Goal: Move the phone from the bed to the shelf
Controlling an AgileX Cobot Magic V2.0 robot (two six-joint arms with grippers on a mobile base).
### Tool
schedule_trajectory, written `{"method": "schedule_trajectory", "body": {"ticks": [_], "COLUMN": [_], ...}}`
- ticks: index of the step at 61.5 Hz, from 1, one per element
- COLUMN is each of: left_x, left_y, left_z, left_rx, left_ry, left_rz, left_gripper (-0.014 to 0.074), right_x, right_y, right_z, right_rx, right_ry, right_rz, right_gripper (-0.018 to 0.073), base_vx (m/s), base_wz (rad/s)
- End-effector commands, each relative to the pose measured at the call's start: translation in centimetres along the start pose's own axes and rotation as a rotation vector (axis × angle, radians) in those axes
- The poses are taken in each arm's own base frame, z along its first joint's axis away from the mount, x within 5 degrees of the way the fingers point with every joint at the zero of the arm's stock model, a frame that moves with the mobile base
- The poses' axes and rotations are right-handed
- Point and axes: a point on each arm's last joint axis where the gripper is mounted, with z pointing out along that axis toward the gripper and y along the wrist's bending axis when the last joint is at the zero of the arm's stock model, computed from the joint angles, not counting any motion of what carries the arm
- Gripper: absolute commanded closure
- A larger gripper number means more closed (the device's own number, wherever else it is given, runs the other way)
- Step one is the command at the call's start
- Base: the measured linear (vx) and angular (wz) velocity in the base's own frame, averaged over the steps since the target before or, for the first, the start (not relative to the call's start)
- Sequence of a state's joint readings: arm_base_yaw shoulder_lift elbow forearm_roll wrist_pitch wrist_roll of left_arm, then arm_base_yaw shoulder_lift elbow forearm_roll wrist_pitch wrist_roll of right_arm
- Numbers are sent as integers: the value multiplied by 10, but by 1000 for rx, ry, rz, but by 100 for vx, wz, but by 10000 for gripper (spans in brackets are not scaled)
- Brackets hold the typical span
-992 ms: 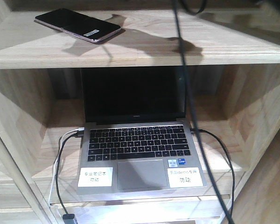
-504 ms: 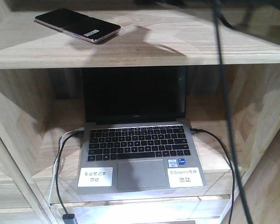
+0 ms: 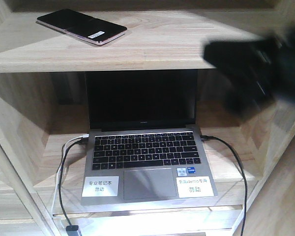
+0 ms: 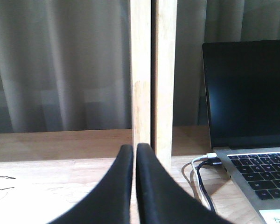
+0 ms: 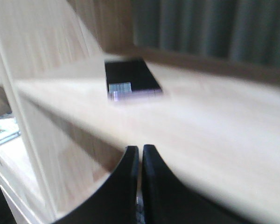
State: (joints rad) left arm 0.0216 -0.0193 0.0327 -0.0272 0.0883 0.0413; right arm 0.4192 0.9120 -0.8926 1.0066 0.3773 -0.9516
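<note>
The phone (image 3: 81, 26), a glossy black slab with a pinkish rim and a white sticker, lies flat on the light wood shelf (image 3: 162, 46) at its left end. The right wrist view shows the phone (image 5: 130, 79) blurred, resting on the shelf (image 5: 214, 126) well beyond my right gripper (image 5: 140, 151), which is shut with nothing between its fingers. A blurred dark mass of the right arm (image 3: 258, 73) hangs at the right of the front view. My left gripper (image 4: 134, 150) is shut and empty, facing a wooden upright (image 4: 151, 79). The bed is out of view.
A grey laptop (image 3: 145, 142) with a black screen stands open on the lower board, with white and black cables (image 3: 64, 167) plugged into its left side and a black cable (image 3: 233, 162) on its right. Wooden side walls enclose that bay. Grey curtains (image 4: 60, 65) hang behind.
The right arm has dropped into the front view at the right as a blurred dark mass. The dangling black cable seen earlier has left the view. The phone has not moved.
</note>
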Motion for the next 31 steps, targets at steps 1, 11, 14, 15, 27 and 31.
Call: {"method": "schedule_trajectory", "body": {"ticks": [1, 11, 14, 15, 27, 31], "left_x": [-15, -15, -15, -15, -15, -15], "left_y": [1, 1, 1, 1, 1, 1], "left_z": [-2, -2, -2, -2, -2, -2], "left_rx": [-6, -6, -6, -6, -6, -6], "left_ry": [-104, -104, -104, -104, -104, -104], "left_rz": [-18, -18, -18, -18, -18, -18], "left_gripper": [595, 595, 595, 595, 595, 595], "right_x": [10, 47, 57, 61, 89, 96], "right_y": [3, 11, 14, 15, 21, 22], "right_z": [-23, -51, -59, -62, -83, -87], "right_rx": [43, 43, 43, 43, 48, 46], "right_ry": [-57, -52, -55, -56, -85, -92], "right_rz": [19, 32, 32, 32, 25, 23], "right_gripper": [564, 564, 564, 564, 564, 564], "base_vx": [0, 0, 0, 0, 0, 0], "base_wz": [0, 0, 0, 0, 0, 0]}}
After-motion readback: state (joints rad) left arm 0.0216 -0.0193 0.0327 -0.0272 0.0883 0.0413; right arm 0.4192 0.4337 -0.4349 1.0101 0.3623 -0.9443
